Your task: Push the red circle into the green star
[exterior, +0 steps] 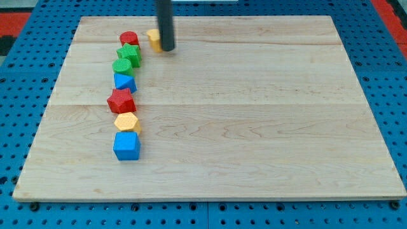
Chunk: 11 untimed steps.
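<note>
the pale wooden worktop (254,127) is lying on a blue pegboard, and a column of small blocks is running down its left part. the red circle block (129,39) is sitting at the column's top, touching the green star block (130,53) just below it. under that a green round block (122,66), a blue block (124,81), a red star-like block (121,100), a yellow hexagon block (126,121) and a blue cube (126,145) are following in turn. my tip (167,48) is resting against the right side of a yellow block (153,39), just right of the red circle. the rod is carrying no end effector, so there are no jaws to describe.
</note>
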Each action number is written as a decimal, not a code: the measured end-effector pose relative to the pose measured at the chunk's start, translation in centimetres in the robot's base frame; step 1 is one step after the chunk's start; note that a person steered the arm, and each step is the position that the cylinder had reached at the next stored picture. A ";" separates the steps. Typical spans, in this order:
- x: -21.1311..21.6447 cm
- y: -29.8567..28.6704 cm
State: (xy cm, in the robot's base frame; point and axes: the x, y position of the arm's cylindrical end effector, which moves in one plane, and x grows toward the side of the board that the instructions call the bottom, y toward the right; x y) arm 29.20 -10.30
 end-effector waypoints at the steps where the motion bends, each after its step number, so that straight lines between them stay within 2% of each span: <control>1: -1.9 0.7; 2: -3.9 2.1; 3: -6.4 -2.5; 4: -7.9 -1.8; 5: -7.9 -3.3; 6: -7.8 -8.2; 8: -3.9 -7.4; 10: -2.9 -8.9; 11: -1.0 -7.4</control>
